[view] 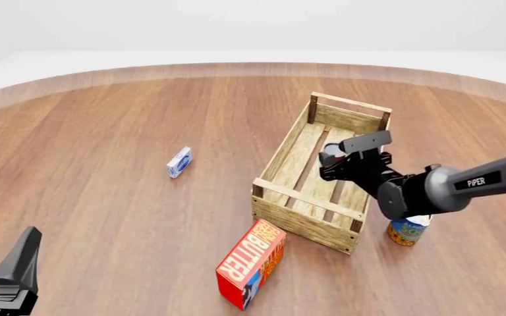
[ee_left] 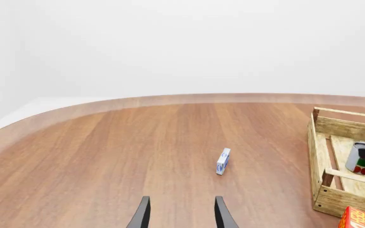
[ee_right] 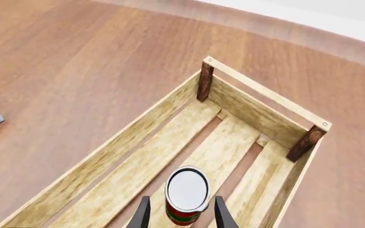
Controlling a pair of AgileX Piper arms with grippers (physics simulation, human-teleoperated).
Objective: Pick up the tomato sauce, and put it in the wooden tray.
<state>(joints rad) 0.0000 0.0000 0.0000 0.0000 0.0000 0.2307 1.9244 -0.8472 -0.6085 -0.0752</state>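
A large wooden table (view: 103, 197) with a warm reddish-brown plank grain fills nearly the whole scene. Its far edge curves in a broad arc, rimmed by a paler band. Beyond the table's edge lies a plain white floor, and behind it a bare white wall under even, soft light.

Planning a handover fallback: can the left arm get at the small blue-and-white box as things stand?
Probably yes. The blue-and-white box lies on bare table ahead of the left gripper, whose fingers are apart, with nothing between. Whether it lies within reach is unclear.
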